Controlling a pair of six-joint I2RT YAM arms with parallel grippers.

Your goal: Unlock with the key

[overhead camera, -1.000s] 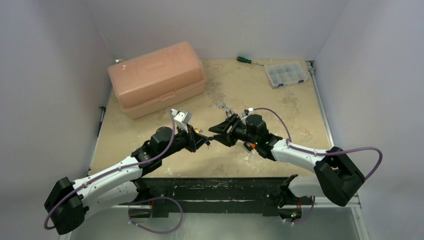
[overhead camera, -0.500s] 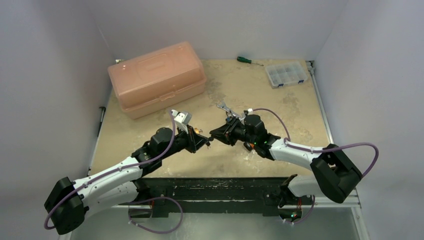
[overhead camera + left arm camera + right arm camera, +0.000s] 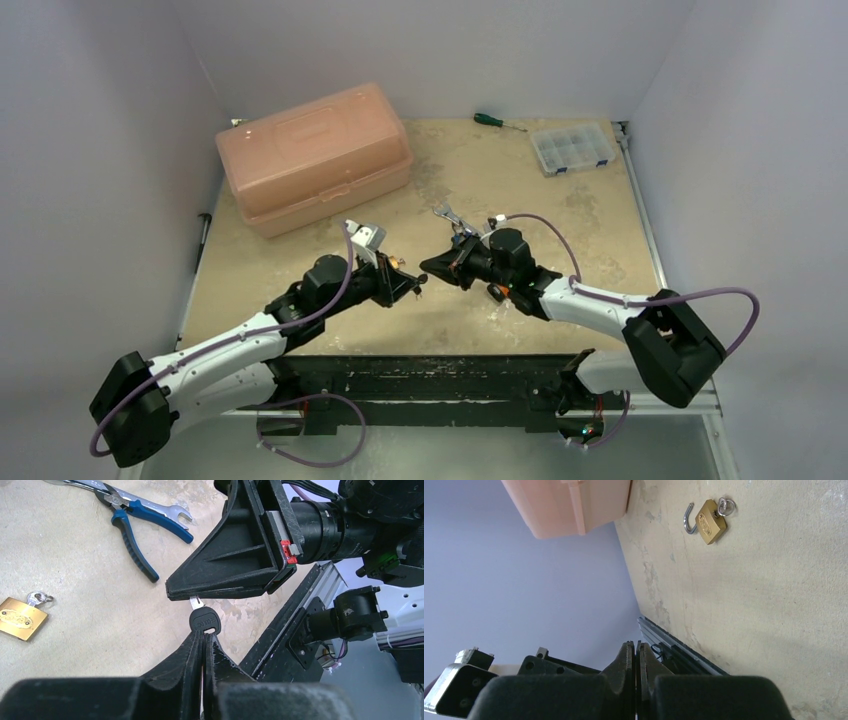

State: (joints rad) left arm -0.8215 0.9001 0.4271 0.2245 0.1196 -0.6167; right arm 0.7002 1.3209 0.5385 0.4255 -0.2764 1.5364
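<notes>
A key with a black head is pinched in my left gripper, which is shut on the head. Its metal blade runs up under the tips of my right gripper, which is shut on it. In the right wrist view the right gripper has its jaws pressed together and the key is hidden. Both grippers meet tip to tip above the table's front middle. The brass padlock lies flat on the table, apart from both grippers. Its shackle shows as a hook.
Blue-handled pliers and a wrench lie on the table behind the grippers. A pink toolbox stands at the back left. A green screwdriver and a clear organiser box lie at the back right.
My right gripper has gone from open to shut, closing on the key's blade. The left gripper has stayed shut on the key's head, hardly moving.
</notes>
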